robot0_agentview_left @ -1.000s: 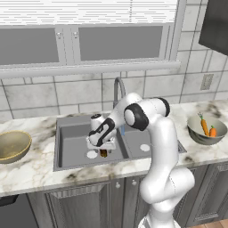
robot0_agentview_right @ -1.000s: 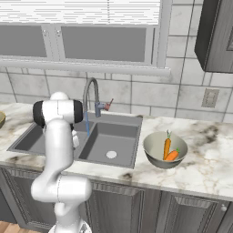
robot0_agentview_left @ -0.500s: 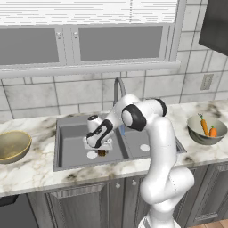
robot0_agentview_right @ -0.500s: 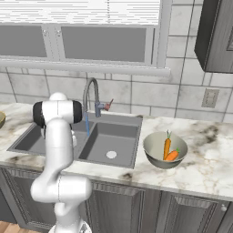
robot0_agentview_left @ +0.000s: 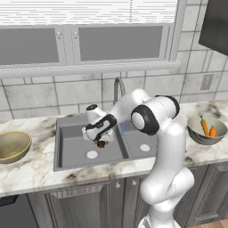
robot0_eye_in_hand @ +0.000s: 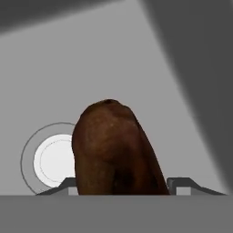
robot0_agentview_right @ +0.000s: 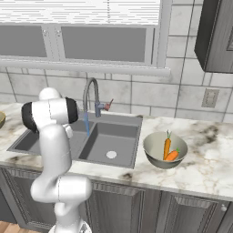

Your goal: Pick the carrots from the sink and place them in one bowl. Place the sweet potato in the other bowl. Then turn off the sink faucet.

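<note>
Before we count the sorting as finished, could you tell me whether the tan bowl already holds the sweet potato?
No, the tan bowl on the counter is empty.

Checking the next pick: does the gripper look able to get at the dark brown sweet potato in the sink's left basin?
Probably yes. The gripper is low in the grey sink, its jaws on either side of the dark brown sweet potato, with nothing in between.

Sweet potato, dark brown oblong, stands on end above the grey sink left basin, beside the pale drain. Two orange carrots lean inside the grey bowl; tan-gold bowl sits left of the sink. Faucet runs blue water.
</note>
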Robot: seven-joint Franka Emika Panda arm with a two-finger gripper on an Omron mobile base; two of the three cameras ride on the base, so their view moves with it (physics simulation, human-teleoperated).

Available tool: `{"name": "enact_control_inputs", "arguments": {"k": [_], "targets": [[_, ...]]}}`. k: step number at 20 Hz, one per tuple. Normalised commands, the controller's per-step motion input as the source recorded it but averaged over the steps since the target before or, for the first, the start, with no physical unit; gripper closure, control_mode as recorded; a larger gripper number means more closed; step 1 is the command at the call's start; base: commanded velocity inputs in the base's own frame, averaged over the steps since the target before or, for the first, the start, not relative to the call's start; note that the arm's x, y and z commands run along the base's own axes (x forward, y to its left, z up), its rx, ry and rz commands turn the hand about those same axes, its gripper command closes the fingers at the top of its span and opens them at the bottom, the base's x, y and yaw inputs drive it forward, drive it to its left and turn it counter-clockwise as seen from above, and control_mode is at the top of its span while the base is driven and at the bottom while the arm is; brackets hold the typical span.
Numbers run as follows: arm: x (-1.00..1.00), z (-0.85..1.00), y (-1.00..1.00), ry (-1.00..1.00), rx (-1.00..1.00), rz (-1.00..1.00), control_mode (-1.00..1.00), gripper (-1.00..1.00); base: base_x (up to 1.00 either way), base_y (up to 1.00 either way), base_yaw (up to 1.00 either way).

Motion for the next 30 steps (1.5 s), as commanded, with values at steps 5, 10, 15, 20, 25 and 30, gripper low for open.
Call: {"name": "enact_control_inputs", "arguments": {"k": [5,10,15,20,25,30], "targets": [[-0.39,1.00,0.00,-0.10,0.00,0.00,-1.00,1.00,0.00,0.00,0.00],[-0.51,1.00,0.00,-0.05,0.00,0.00,-1.00,1.00,0.00,0.00,0.00],[-0.39,1.00,0.00,0.00,0.08,0.00,-1.00,1.00,0.00,0.00,0.00],[-0.30,0.82,0.00,0.04,0.10,0.18,-1.00,1.00,0.00,0.00,0.00],[-0.52,0.14,0.00,0.07,0.00,0.58,-1.00,1.00,0.00,0.00,0.00],[-0.47,0.12,0.00,0.03,0.00,0.64,-1.00,1.00,0.00,0.00,0.00]]}}
